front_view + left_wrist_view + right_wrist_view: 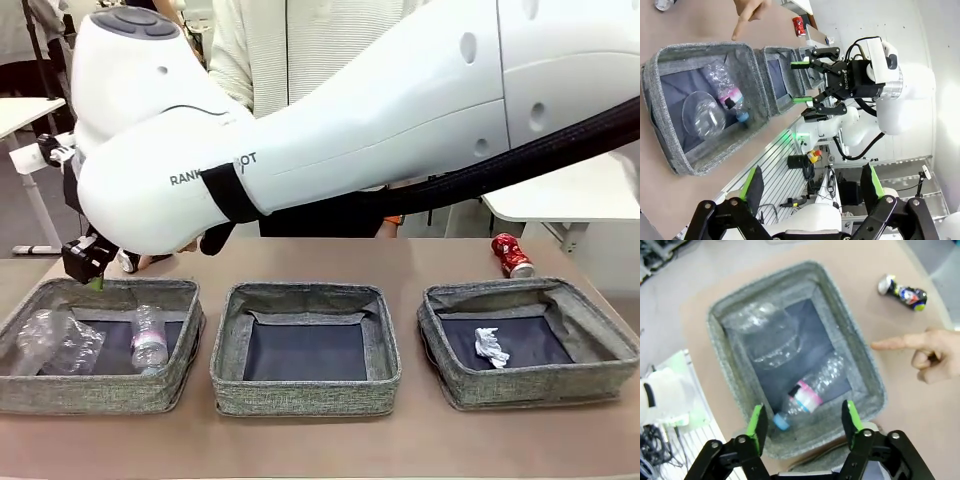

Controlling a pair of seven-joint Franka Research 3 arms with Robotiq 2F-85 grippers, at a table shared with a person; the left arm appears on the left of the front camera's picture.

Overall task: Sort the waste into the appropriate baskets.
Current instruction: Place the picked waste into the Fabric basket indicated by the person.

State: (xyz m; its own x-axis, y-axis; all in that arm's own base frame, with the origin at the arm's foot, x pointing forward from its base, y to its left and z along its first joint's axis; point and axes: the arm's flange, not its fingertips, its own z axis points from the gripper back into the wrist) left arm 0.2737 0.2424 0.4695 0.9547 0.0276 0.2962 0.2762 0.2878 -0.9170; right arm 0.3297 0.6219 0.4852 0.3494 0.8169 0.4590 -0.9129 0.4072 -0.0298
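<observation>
Clear bottle [148, 338] and cup [55, 340] lay in left basket [100, 395], paper wad [490, 347] in right basket [530, 388]; middle basket [305, 398] held nothing. Red can [512, 255] and dark can [902, 291] sat unsorted on surface [320, 450]. Right pincer [802, 422] hung wide and empty over left basket; left pincer [812, 190] wide too

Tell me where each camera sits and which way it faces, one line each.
Front: fixed on the robot's side, facing the person across the table; right arm crosses it.
Left wrist: off the table's edge, facing the left basket and right hand; left hand at bottom.
Right wrist: above that basket, looking down; its fingers at bottom.
Both wrists share bottle, cup, person's pointing finger.
</observation>
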